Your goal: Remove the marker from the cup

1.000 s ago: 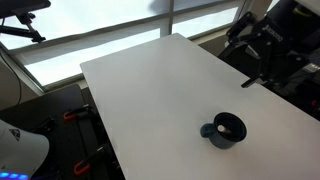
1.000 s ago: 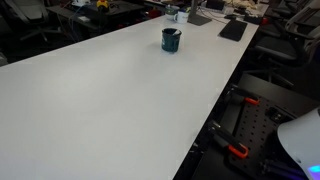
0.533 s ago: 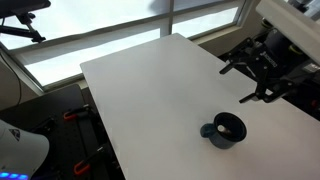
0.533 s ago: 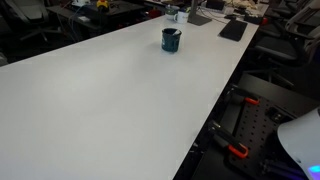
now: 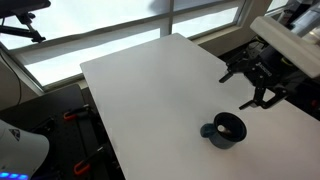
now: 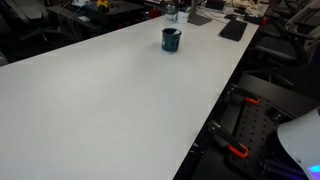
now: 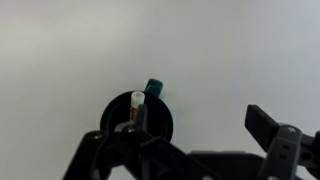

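The cup (image 5: 226, 130) is a small dark blue-grey mug that stands on the white table (image 5: 150, 85) near its right edge. It also shows far off in an exterior view (image 6: 171, 40). In the wrist view the cup (image 7: 160, 120) is seen from above, with its stubby handle at the top. The marker (image 7: 137, 99), pale-tipped with a reddish body, stands inside the cup and leans on the rim. My gripper (image 5: 240, 88) hovers open and empty above the table, up and to the right of the cup. In the wrist view my gripper (image 7: 200, 135) has one finger overlapping the cup.
Windows run along the table's far side (image 5: 110, 40). Dark office chairs and clutter stand beyond the far end (image 6: 232, 28). A clamp and the robot base sit below the table edge (image 6: 235, 150).
The arm has come in from the right edge of the view and lowered toward the cup. The jaws now show spread open. The cup and the marker have not moved.
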You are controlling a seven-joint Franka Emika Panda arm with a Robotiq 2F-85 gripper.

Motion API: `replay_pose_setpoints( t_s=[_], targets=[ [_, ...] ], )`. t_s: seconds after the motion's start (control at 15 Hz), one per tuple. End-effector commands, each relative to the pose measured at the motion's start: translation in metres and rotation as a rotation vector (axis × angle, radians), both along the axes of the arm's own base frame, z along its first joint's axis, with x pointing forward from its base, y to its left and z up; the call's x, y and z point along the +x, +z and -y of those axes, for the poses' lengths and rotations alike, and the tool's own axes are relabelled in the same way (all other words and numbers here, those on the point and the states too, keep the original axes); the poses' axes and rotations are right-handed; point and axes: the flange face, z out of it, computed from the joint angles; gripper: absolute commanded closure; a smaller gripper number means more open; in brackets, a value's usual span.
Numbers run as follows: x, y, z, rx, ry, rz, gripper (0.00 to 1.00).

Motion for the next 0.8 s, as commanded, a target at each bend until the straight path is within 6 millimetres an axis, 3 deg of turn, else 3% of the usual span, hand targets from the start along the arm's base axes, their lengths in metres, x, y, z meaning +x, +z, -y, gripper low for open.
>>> replay_pose_setpoints(
  t_s=[0.0,0.73],
  targets=[
    [0.003,0.007,-0.006,-0.007,0.007,-0.002,0.0],
    [0.001,-0.012,0.004,-0.001,-0.005,0.002,0.0]
  ],
)
